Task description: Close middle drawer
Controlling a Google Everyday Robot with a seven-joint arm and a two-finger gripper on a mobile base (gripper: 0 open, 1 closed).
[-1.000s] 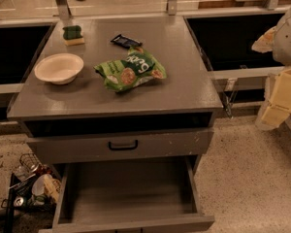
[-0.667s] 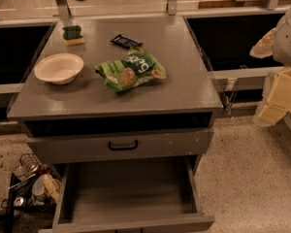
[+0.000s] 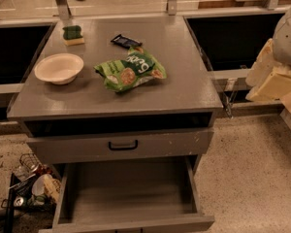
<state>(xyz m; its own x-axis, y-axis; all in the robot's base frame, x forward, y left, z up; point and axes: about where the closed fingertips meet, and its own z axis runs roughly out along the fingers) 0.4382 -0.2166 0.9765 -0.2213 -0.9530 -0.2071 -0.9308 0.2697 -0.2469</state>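
The middle drawer (image 3: 128, 191) is pulled far out at the bottom of the grey cabinet. It is wide, shallow and empty inside. Its low front panel (image 3: 136, 224) lies at the bottom edge of the view, and its handle is out of view. Above it is a taller grey drawer front (image 3: 63, 149) with a black handle (image 3: 122, 145), with a dark gap over it. My gripper is in view. Its white and cream parts show at the right edge, away from the drawer.
The grey cabinet top (image 3: 184, 86) holds a white bowl (image 3: 58, 68), a green snack bag (image 3: 131, 71), a dark snack bar (image 3: 125, 41) and a green-and-yellow sponge (image 3: 73, 35). A wire rack with cups (image 3: 26, 183) stands on the floor at left. Speckled floor (image 3: 252, 174) lies at right.
The gripper parts at the right edge have shifted slightly. The drawer stays pulled out as before.
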